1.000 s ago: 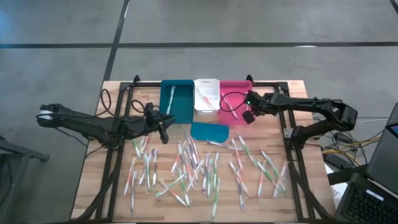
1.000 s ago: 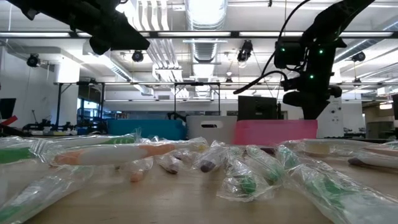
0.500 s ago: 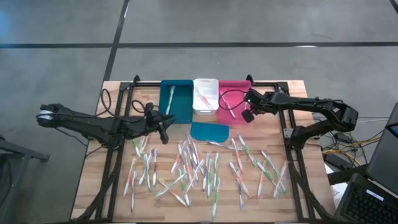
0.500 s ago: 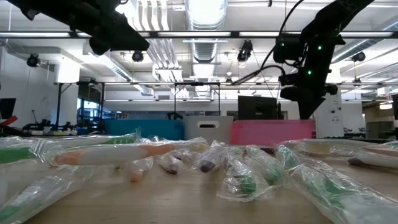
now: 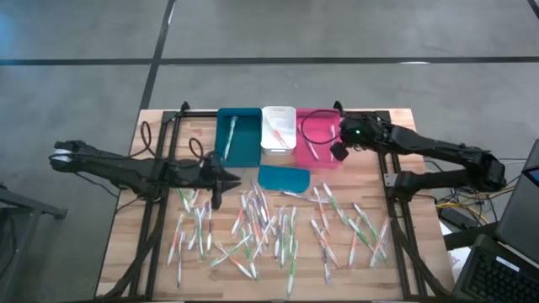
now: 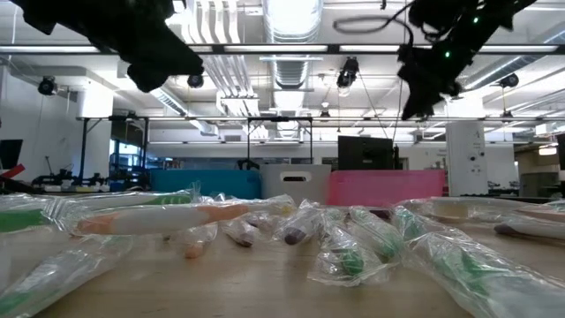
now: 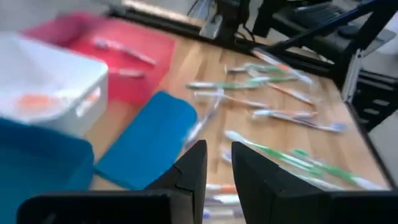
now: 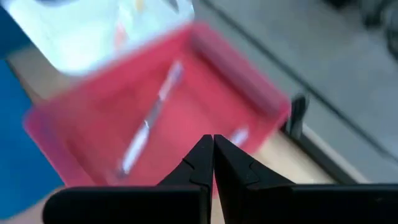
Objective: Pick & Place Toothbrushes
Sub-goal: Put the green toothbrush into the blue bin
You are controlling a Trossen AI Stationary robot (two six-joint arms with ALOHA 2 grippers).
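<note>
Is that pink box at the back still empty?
No, the pink bin already has a couple of toothbrushes lying inside it, seen from above.

Motion blur smears the pink bin (image 8: pixel 168 118) and the toothbrushes (image 8: pixel 149 127) inside it; their accent colours are unreadable there.

- From my overhead feed I see a grey concrete floor (image 5: pixel 354 29) around the rig, crossed by dark seam lines.
- The wooden table (image 5: pixel 156 269) has a pale butcher-block top and a black metal frame (image 5: pixel 152 227).
- Cables (image 5: pixel 459 198) trail off beside the table's right edge, near a dark laptop (image 5: pixel 497 269).
- At table level I look into an open workshop: long ceiling light strips (image 6: pixel 291 13), exposed ducts, white columns (image 6: pixel 463 159), and distant desks with monitors (image 6: pixel 362 152).
</note>
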